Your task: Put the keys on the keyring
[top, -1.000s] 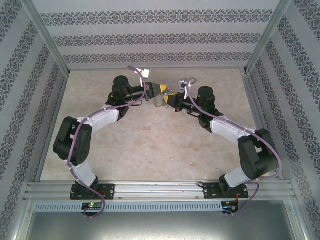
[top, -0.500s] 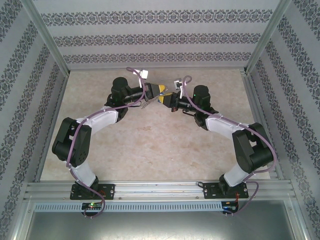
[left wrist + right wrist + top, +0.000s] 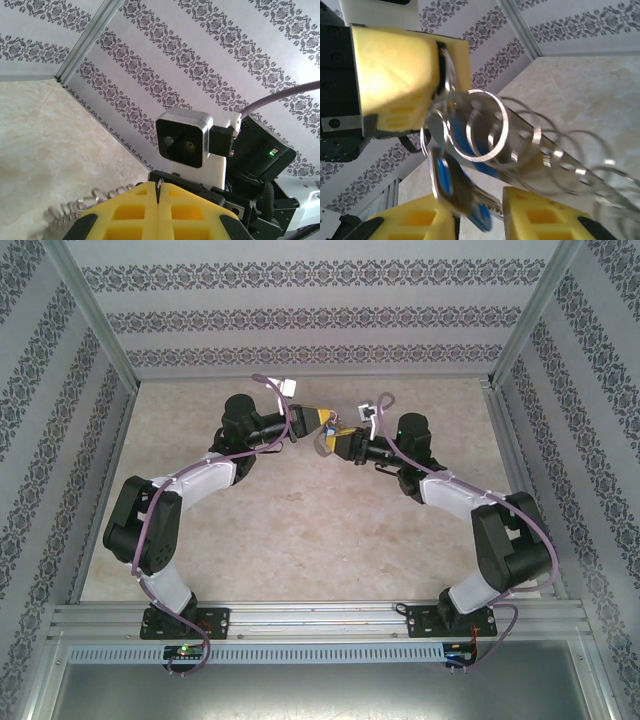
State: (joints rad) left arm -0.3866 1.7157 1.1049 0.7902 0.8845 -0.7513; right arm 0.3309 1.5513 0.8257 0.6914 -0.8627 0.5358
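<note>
Left gripper (image 3: 158,191): yellow fingers pressed together, clamping the keyring.
Keyring (image 3: 505,122): grey metal, with linked round rings trailing away from the left gripper.
Keys (image 3: 452,187): small, silver, with a bright-blue tag, blurred, hanging just below the left gripper.
Right gripper (image 3: 479,205): jaws narrowly parted, keys in the gap.

This is looking like a robotics lab's test booth. Bare aluminium posts (image 3: 98,328) are framing three walls (image 3: 320,300), which are wearing printed damask-striped paper like a stage set. A marble-look counter (image 3: 300,540) is forming the booth's floor. A cabled left arm (image 3: 145,525) and right arm (image 3: 505,540) are sitting bolted to a slotted metal rail (image 3: 320,618) along its near edge.
</note>
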